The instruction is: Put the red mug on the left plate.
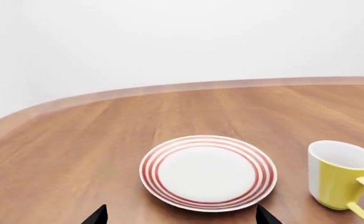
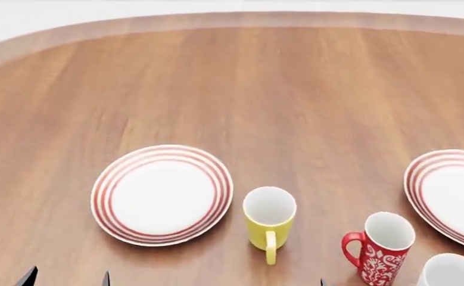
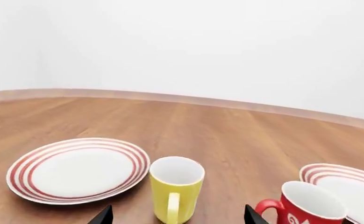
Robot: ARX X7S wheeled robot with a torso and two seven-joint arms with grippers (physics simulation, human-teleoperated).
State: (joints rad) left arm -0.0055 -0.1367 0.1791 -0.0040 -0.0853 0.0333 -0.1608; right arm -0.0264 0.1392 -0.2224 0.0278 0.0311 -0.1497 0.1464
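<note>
So the red mug [image 2: 379, 247] is sitting upright on the wooden tabletop [image 2: 295, 89], near edge, right of centre. White floral pattern on the red, white inside, and its loop handle sticks out to the left. Nothing is touching it. The left plate [image 2: 162, 194], white with the thin red rings, lies flat and bare well to the left of it.

Between those two stands a yellow mug [image 2: 269, 223], just beside the left plate's right rim but not touching it, handle pointing toward the near edge. A second ringed plate [image 2: 448, 196] is over on the right, cut off by the frame, a bit farther back than the red mug. A white mug [image 2: 452, 271] peeks in at the near right corner, just beside the red one.

The left pincer [image 1: 180, 215] only shows as two dark fingertips at the edge of its wrist view, spread wide apart with nothing between them, on the near side of the left plate. The right pincer [image 3: 178, 217] is the same deal: two dark tips set wide, nothing held, with the yellow mug standing just beyond the gap and the red mug off to the right of it.
</note>
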